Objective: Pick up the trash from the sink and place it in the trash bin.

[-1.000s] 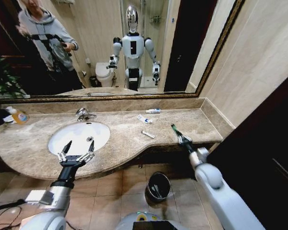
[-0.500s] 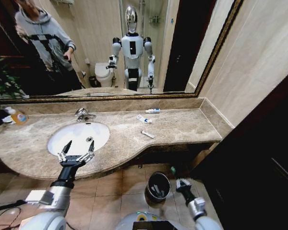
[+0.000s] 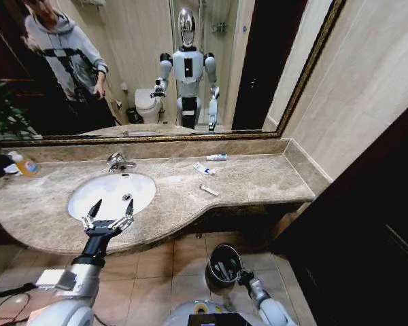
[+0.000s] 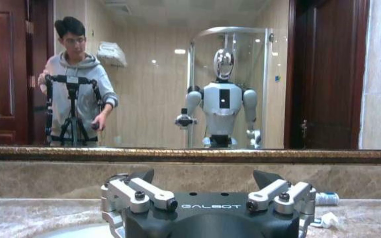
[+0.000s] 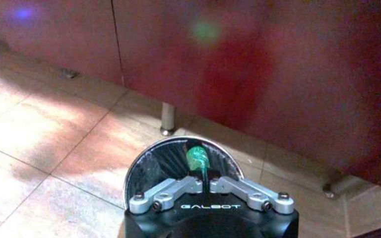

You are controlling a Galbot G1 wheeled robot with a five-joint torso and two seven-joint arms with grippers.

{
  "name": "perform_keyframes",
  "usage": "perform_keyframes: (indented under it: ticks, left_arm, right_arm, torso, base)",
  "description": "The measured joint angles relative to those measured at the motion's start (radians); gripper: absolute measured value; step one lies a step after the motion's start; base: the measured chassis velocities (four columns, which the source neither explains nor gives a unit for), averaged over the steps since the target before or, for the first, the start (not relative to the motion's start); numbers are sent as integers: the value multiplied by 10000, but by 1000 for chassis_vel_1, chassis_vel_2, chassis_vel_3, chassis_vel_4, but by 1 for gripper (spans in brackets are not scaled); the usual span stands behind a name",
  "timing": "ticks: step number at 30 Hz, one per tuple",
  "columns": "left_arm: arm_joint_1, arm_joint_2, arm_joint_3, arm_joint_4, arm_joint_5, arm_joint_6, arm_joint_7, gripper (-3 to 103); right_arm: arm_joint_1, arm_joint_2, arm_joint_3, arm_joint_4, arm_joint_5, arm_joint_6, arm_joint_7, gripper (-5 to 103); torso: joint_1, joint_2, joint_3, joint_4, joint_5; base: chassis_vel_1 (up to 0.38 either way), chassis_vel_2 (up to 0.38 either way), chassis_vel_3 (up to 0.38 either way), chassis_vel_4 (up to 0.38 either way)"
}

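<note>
While the left gripper (image 3: 109, 219) hangs over the near rim of the sink (image 3: 81, 204) with its fingers (image 4: 141, 191) spread wide and nothing between them, the right gripper (image 5: 208, 182) is down near the floor, just above the trash bin (image 5: 152, 161). In the right wrist view its two fingers are pressed together on the green plastic wrapper, pinching its lower end; the wrapper sticks out beyond the fingertips, and its translucent green plastic lies over the bin's open mouth, within the shiny rim. The bin stands on tan floor tiles close to a dark reddish cabinet front (image 5: 257, 74) and one of its metal legs (image 5: 168, 119).

From the head view the right gripper (image 3: 245, 276) shows at the bin's right edge, with the bin (image 3: 224, 265) on the floor below the counter's front edge. On the marble counter (image 3: 258, 180) to the right of the sink lie three more pieces: a small white tube with blue marks (image 3: 217, 157) near the back wall, a crumpled white wrapper (image 3: 204, 168) a little in front of it, and a white stick (image 3: 209, 191) nearer the counter's front. All three lie apart from one another and well apart from both grippers. A clear bottle with orange liquid (image 3: 26, 164) rests at the far left of the counter, and the chrome faucet (image 3: 117, 161) stands behind the basin.
</note>
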Motion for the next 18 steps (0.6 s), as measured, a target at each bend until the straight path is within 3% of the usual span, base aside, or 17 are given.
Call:
perform_keyframes:
  ticks: [6, 11, 13, 17, 18]
  left_arm:
    - [0, 0, 0, 0, 0, 0, 0, 100]
    - [1, 0, 0, 0, 0, 0, 0, 100]
    - [0, 0, 0, 0, 0, 0, 0, 100]
    - [0, 0, 0, 0, 0, 0, 0, 100]
    - [0, 0, 0, 0, 0, 0, 0, 100]
  right_arm:
    - [639, 316, -80, -935, -283, 108, -10, -1]
    - [853, 467, -97, -1161, -329, 123, -10, 20]
    - [854, 467, -96, -1162, -329, 124, -10, 20]
    - [792, 470, -52, -1085, -322, 136, -9, 42]
    - [792, 470, -52, -1085, -322, 136, -9, 42]
  torso:
    - [0, 0, 0, 0, 0]
    - [0, 0, 0, -1, 1]
    - [0, 0, 0, 0, 1]
    - [0, 0, 0, 0, 1]
    - [0, 0, 0, 0, 1]
  base:
    - [0, 0, 0, 0]
    - [0, 0, 0, 0]
    - [0, 0, 0, 0]
    - [0, 0, 0, 0]
    - [0, 0, 0, 0]
